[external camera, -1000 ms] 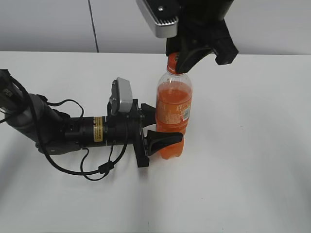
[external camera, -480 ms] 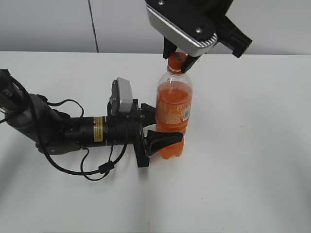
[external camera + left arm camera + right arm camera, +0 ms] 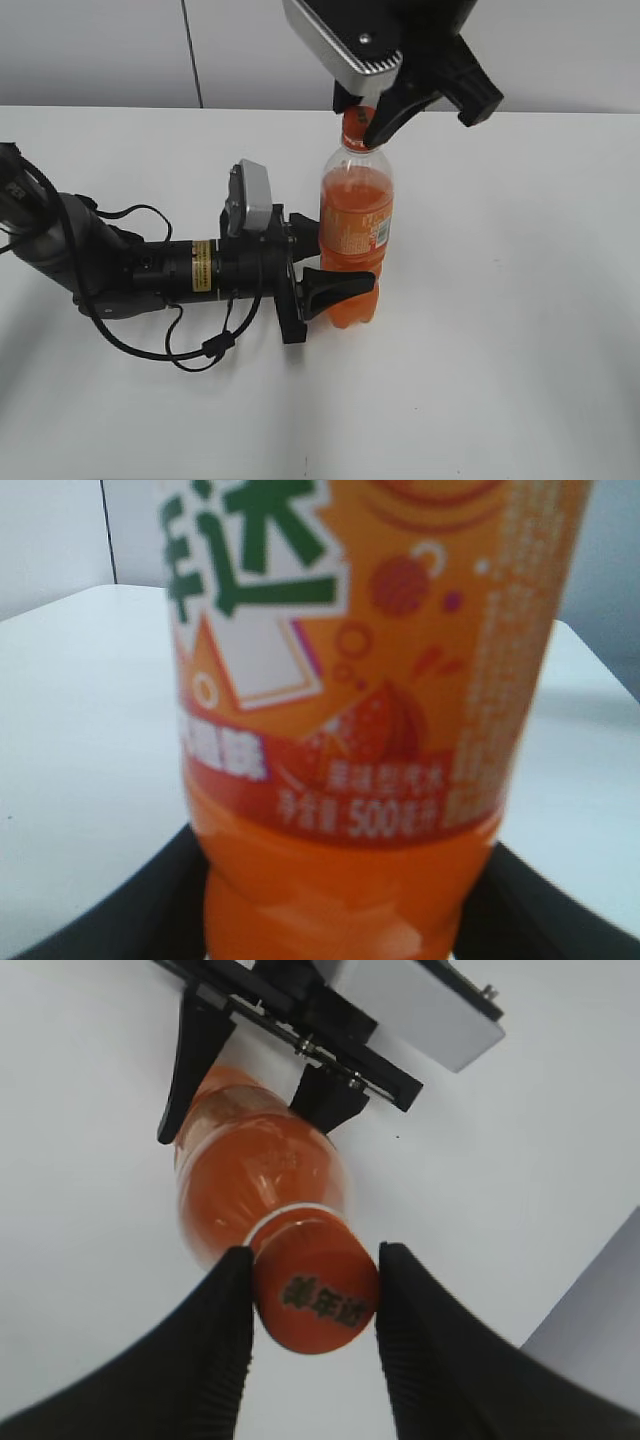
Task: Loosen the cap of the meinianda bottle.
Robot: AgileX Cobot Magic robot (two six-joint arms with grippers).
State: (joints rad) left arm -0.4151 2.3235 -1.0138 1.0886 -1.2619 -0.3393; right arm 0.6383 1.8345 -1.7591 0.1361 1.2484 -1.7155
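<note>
Bottle position: the meinianda bottle stands upright on the white table, near the middle of the exterior view; orange drink fills it to the shoulder. The left gripper reaches in level from the left, its arm lying low along the tabletop; its black fingers are clamped on the lower body just under the label, one on either side; the left wrist view shows only the label at close range, with dark finger parts at both bottom corners. The right gripper hangs over the bottle from above; its ribbed pads sit on either side of the cap; whether they press on it or stand just clear cannot be told. The cap is seated on the neck.
</note>
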